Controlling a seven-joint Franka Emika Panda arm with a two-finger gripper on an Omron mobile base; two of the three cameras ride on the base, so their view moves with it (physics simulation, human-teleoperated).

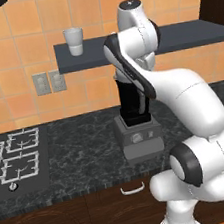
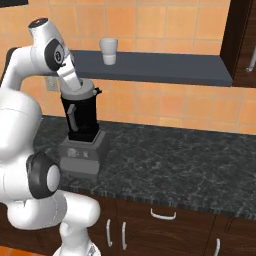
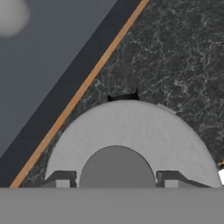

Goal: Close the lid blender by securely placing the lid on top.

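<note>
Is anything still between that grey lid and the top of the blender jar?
Nothing visible: the lid appears to sit right on the blender, and the gripper straddles the lid's knob from above.

blender jar: black, glossy, smooth, like hard plastic
blender base: matt mid-grey, plain, plastic-looking
lid: pale grey, matt, faintly grainy; its centre knob darker grey and smooth
countertop: dark stone with pale veining, slightly polished
wall tiles: orange, smooth, with thin pale grout lines
shelf: flat slate grey, matt
cup: pale, smooth, matt
cabinet fronts: dark brown wood with light metal-looking handles
stove grates: pale metal bars on a dark grey top
arm shell: glossy white with dark joints
</note>
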